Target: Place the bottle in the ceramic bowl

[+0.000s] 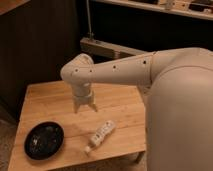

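Note:
The small white bottle point(100, 135) lies on its side on the wooden table point(50, 102), near the front edge, cap toward the front left. The glossy black ceramic bowl point(44, 140) sits at the table's front left corner, with nothing but faint light specks inside. My gripper point(85, 108) points down over the middle of the table, above and a little behind-left of the bottle, apart from it. Its two fingers stand spread with nothing between them.
My large white arm point(165, 95) fills the right side and hides the table's right part. A dark wall panel stands behind the table. A metal shelf frame point(107, 47) runs at the back. The table's front edge is close to bottle and bowl.

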Available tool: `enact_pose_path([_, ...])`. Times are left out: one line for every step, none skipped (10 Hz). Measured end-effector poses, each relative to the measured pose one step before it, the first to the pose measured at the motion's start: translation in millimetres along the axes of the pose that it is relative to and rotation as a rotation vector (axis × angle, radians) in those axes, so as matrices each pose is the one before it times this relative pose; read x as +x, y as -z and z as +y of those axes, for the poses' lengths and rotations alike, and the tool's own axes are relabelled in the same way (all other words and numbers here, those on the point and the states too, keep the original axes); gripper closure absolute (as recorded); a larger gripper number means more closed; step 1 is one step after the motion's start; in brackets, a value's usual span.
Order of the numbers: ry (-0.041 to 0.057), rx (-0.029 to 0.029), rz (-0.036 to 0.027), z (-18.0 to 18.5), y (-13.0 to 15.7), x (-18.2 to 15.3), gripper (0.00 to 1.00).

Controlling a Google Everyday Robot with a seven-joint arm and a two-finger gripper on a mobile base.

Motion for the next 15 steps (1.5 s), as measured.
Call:
enact_pose_path([-0.0001, -0.00001, 0.00005, -0.03, -0.03, 0.0, 0.35])
enact_pose_path([0.00005, 0.00001, -0.00002, 0.02, 0.0, 0.0, 0.35])
enact_pose_path([0.0, -0.00002, -0.00003, 0.0, 0.03, 0.0, 0.35])
enact_pose_path([0.00011, 0.00004, 0.00002, -0.01, -0.02, -0.01, 0.35])
enact_pose_path([-0.00012, -0.00003, -0.00002, -0.01, 0.01, 0.02, 0.35])
enact_pose_path([-0.00806, 0.00074, 0.00034, -0.93, -0.38, 0.17, 0.35])
enact_pose_path([-0.02817, -0.00024, -0.00044, -3.33, -0.92, -0.3, 0.35])
enact_pose_path([-0.06682, 0.00086, -0.00188, -10.62, -2.04, 0.0, 0.35])
enact_pose_path([-0.08275, -0.00266, -0.00016, -16.71, -3.0, 3.13, 0.35])
enact_pose_path([-0.07043, -0.00141, 0.00264, -20.86, -3.27, 4.23, 0.35])
enact_pose_path([-0.05528, 0.00057, 0.00389, -19.26, -3.32, 2.86, 0.35])
enact_pose_path([-0.07899, -0.00112, 0.0064, -28.6, -5.04, 2.77, 0.35])
enact_pose_path([-0.03936, -0.00507, 0.00794, -12.93, -4.39, 1.34, 0.35])
enact_pose_path([-0.02608, -0.01168, 0.0107, -6.73, -4.71, 1.32, 0.35])
enact_pose_path([-0.03739, -0.02734, 0.01644, -8.31, -6.88, 0.58, 0.35])
